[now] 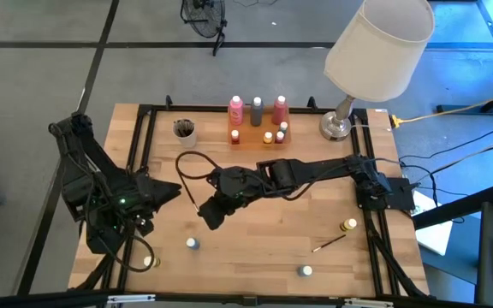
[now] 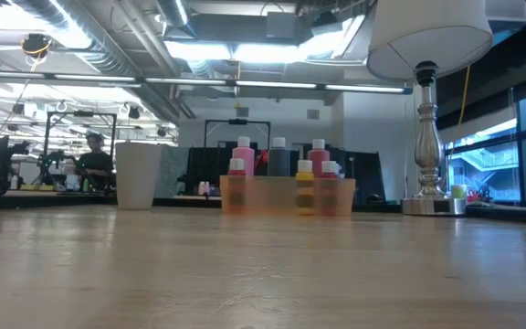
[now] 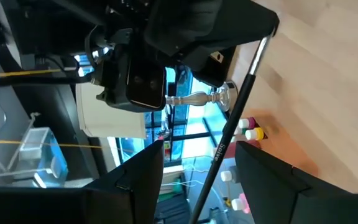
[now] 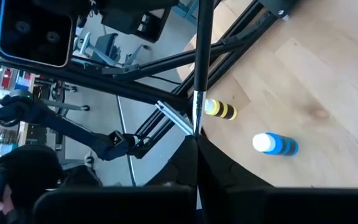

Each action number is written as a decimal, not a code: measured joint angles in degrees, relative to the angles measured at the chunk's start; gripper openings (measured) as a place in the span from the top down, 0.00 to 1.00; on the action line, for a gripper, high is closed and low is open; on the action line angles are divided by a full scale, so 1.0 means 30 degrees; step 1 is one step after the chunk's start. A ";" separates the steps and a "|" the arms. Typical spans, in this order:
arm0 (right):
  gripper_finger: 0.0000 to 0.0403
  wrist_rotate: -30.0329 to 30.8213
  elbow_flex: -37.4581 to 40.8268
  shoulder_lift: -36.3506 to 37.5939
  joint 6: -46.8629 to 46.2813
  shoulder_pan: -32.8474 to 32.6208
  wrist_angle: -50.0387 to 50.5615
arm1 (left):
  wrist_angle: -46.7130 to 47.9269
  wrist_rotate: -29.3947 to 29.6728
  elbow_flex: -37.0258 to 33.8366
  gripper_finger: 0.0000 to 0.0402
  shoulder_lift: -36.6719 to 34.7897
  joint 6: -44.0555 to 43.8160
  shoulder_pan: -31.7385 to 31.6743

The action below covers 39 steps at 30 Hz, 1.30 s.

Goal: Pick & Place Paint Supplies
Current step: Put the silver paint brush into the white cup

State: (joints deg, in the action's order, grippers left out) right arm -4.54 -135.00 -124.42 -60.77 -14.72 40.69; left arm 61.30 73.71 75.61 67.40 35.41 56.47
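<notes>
Right wrist view: brush (image 4: 201,74) pinched between right gripper (image 4: 196,144) fingers.

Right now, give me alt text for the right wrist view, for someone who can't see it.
The right gripper has its jaws shut on a thin dark brush, which runs up and out of the top of the view. Beyond it, two small pots lie on the table: one yellow-and-black, one blue with a white lid.
</notes>
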 joint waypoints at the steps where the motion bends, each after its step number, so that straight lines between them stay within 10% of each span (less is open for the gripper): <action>1: 1.00 -0.0036 0.0000 -0.0003 0.0043 0.0000 0.0000 | 0.0000 -0.0005 0.0000 0.52 0.0000 0.0224 0.0000; 30: 1.00 -0.0620 0.0000 -0.0007 -0.0612 0.0000 -0.1716 | 0.0080 -0.0464 0.0000 0.52 0.0000 0.2156 -0.1399; 39: 1.00 -0.0546 0.0000 -0.0007 -0.0670 0.0000 -0.1712 | 0.0077 -0.0459 0.0000 0.67 0.0000 0.2450 -0.1399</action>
State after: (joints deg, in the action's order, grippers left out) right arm -6.17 -135.00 -124.44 -62.78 -14.72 35.55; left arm 61.53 72.34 75.61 67.40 42.76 52.27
